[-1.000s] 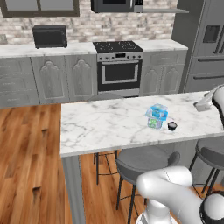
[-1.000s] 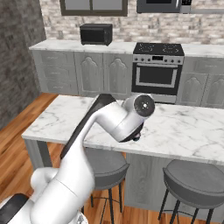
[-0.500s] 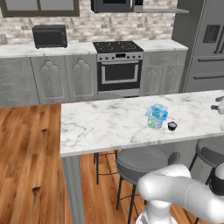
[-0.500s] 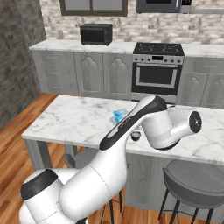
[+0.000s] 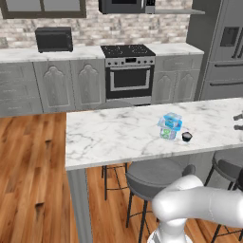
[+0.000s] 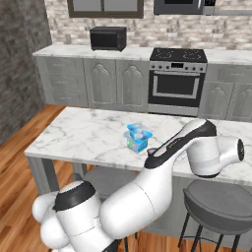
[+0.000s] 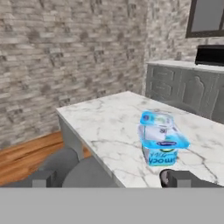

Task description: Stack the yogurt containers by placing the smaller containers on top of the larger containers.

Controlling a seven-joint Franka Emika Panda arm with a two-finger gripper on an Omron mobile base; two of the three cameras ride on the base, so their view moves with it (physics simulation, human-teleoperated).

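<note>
We saw the small light-blue tub (image 7: pixel 161 127) sitting on top of the larger green-labelled tub (image 7: pixel 159 156), the two stacked and touching on the marble island counter (image 5: pixel 109 135). Same stack in the left base view: blue tub (image 5: pixel 170 120) over the labelled tub (image 5: pixel 167 133), toward the right half of the counter. In the right base view the blue tub (image 6: pixel 138 131) topped the labelled tub (image 6: pixel 134 144) near the counter's middle.

A small dark bowl-like item (image 5: pixel 187 137) stood just beside the stack on its right in the left base view, apart from it.

The gripper (image 7: pixel 111 178) showed its two dark tips at the bottom of the hand view, wide apart, nothing between them. It stood off from the stack, not touching it. The right tip overlapped the dark item in that view; we could not tell if they touched.

The white arm (image 6: pixel 197 147) reached over the counter's right part in the right base view. Bar stools (image 5: pixel 156 173) stood under the counter edge. The oven (image 5: pixel 130 76) and a black microwave (image 5: pixel 54 39) were along the back wall.
</note>
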